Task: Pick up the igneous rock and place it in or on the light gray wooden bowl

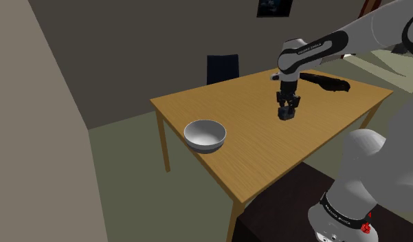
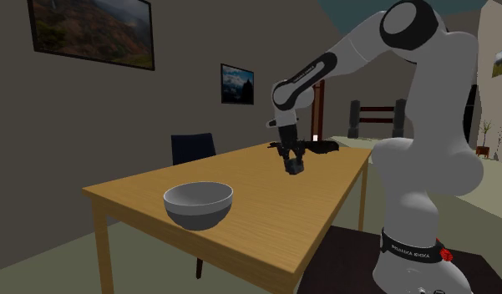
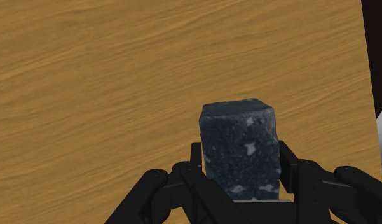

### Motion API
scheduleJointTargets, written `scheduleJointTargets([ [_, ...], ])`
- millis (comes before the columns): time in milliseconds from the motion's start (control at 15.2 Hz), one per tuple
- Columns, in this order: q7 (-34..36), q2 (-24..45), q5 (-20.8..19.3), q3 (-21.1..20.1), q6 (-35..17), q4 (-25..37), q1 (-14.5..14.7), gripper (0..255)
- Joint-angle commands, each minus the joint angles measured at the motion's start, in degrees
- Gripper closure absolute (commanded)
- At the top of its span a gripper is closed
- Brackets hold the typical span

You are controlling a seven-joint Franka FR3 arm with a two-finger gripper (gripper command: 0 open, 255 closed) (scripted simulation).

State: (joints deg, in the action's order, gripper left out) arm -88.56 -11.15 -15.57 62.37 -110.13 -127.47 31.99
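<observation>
Plainly held the speckled dark rock (image 3: 240, 149) clamped upright between the jaws of the gripper (image 1: 287, 115) over the table (image 1: 266, 155), well apart from the pale bowl (image 1: 206, 143) off toward the shoulder view's lower left.

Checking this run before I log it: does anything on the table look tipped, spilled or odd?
Nothing stands out. The bowl sits upright on the table, and the gripper clasps the dark speckled rock. A black object lies near the table's far edge.

I've got the arm (image 1: 325, 46) reaching up and out, its gripper (image 1: 288, 113) pointing straight down, clasped around the dark speckled rock (image 3: 240, 149).
</observation>
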Motion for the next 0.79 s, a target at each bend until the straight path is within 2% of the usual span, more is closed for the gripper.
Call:
scheduleJointTargets([
  [0,0.5,-1.1,-0.6,-0.7,1.8,1.0,-0.3,255],
  [726,2.0,-5.3,-2.5,-4.5,11.0,7.0,-1.5,255],
])
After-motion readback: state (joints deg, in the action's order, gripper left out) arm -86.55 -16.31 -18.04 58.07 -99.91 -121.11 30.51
